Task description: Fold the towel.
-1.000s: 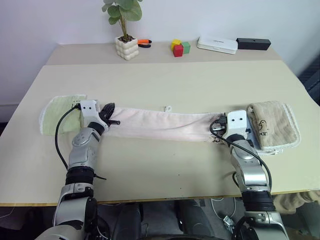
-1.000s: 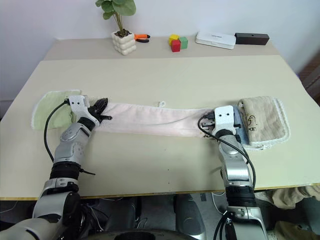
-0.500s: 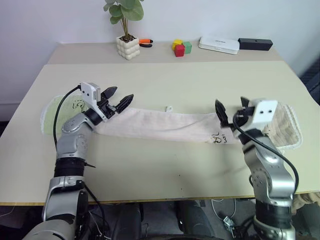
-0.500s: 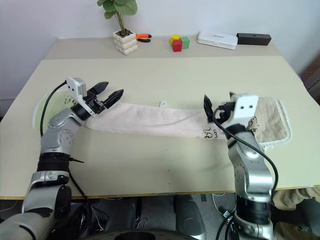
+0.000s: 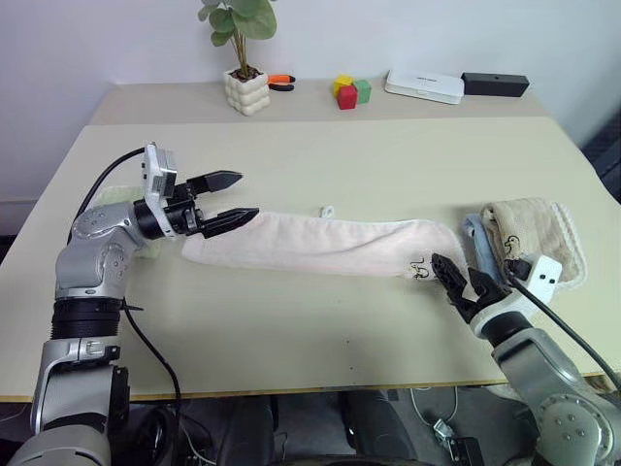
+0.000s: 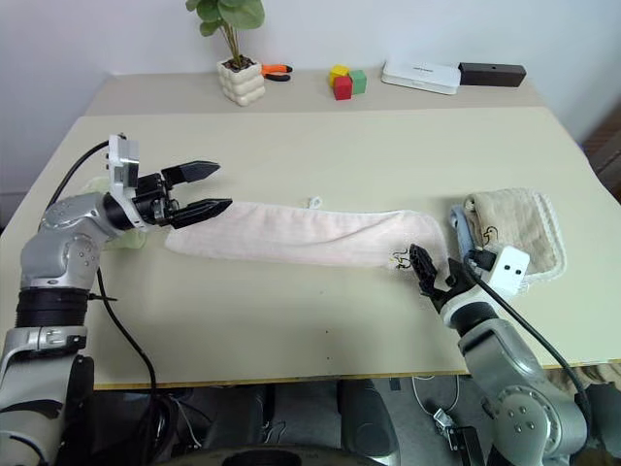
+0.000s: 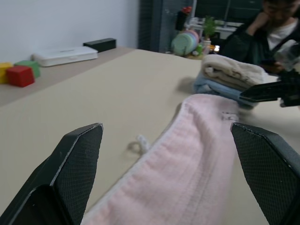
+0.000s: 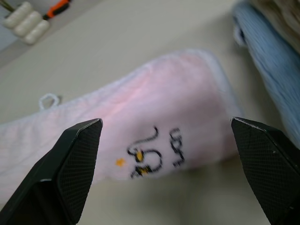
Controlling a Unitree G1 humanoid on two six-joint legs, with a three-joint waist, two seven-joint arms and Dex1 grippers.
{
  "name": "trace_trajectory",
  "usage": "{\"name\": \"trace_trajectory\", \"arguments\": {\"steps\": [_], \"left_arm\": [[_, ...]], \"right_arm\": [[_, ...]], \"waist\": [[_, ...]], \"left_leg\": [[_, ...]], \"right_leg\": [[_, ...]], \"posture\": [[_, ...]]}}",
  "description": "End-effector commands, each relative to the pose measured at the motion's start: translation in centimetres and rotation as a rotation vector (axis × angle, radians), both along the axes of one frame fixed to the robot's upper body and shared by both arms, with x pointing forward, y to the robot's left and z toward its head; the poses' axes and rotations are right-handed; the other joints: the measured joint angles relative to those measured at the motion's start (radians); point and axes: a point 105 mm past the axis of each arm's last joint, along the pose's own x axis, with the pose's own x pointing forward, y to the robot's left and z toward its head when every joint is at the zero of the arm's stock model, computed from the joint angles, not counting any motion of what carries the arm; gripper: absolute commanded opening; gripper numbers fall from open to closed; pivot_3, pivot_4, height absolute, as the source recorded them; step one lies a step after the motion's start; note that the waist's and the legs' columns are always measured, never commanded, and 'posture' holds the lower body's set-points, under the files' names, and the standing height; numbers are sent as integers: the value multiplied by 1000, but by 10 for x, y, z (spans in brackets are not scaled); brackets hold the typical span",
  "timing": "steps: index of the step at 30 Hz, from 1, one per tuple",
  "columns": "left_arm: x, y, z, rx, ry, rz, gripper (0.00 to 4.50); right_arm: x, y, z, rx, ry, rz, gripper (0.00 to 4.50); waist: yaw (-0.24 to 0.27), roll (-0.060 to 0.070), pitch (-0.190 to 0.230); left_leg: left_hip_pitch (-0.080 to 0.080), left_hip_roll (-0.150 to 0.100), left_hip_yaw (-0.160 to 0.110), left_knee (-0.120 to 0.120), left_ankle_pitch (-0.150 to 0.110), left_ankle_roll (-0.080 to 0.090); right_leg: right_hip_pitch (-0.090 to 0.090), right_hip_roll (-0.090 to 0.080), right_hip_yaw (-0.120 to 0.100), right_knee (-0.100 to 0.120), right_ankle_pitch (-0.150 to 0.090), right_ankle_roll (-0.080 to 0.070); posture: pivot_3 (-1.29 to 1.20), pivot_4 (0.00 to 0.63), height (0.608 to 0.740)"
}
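Note:
The towel (image 5: 320,245) lies as a long pale pink strip across the middle of the table, with its dark embroidered mark (image 5: 419,267) at the right end and a little white tag (image 5: 327,210) on the far edge. My left gripper (image 5: 247,194) hovers open well above the towel's left end, pointing along it, with nothing held. My right gripper (image 5: 454,267) is open and low, just short of the right end and apart from it. In the right wrist view the mark (image 8: 147,157) shows between the wide-apart fingers.
A beige folded towel (image 5: 529,238) rests on a blue cloth (image 5: 473,231) at the right. A light green towel (image 5: 107,198) lies partly behind my left arm. A potted plant (image 5: 245,92), coloured blocks (image 5: 349,92), and white and black boxes line the back. A person (image 7: 276,23) sits beyond the table.
Both grippers have opened and let go of the towel's ends. The left one rose and turned; the right one pulled back toward the near edge. The towel stays flat.

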Motion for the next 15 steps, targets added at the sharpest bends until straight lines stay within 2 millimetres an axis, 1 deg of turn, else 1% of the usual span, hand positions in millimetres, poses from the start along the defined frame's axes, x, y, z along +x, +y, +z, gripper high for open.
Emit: {"name": "trace_trajectory", "arguments": {"steps": [1, 2, 5, 8, 10, 13, 15], "left_arm": [[-6, 1, 13, -12, -51, -8, 4471], [-7, 1, 13, -14, -49, -7, 4471], [-9, -2, 11, -11, -47, -6, 4471], [-11, -4, 11, -17, -44, -1, 4471], [-11, -6, 10, -18, -44, 6, 4471], [-11, -6, 10, -26, -39, 16, 4471], [-12, -5, 10, -29, -36, 21, 4471]], "right_arm": [[-4, 2, -3, 23, 14, -9, 4453], [-4, 3, -6, 27, 26, -11, 4453], [-3, -4, -16, 25, 62, -83, 4453], [-1, -3, -27, 31, 91, -98, 4453], [4, -1, -33, 55, 101, -101, 4453], [13, -3, -38, 120, 90, -133, 4453], [19, -1, -40, 123, 88, -128, 4453]], "waist": [[-1, 0, 0], [-1, 0, 0], [-1, 0, 0], [-1, 0, 0], [-1, -1, 0], [-3, -4, -2], [-3, -5, -3]], "left_leg": [[0, 0, 0, 0, 0, 0], [0, 0, 0, 0, 0, 0], [0, 0, 0, 0, 0, 0], [0, 0, 0, 0, 0, 0], [0, 0, 0, 0, 0, 0], [0, 1, 0, 0, 0, 0], [1, 1, 0, 0, 0, 0]], "right_leg": [[0, 0, 0, 0, 0, 0], [0, 0, 0, 0, 0, 0], [0, 0, 0, 0, 0, 0], [0, 0, 0, -1, -1, -2], [0, 0, 0, -1, -1, -2], [0, 0, 0, -2, -1, -2], [1, 1, 0, -2, -1, -3]], "posture": [[0, 150, 740], [0, 150, 740], [0, 150, 740], [0, 150, 740], [0, 150, 740], [0, 150, 740], [0, 150, 740]]}}
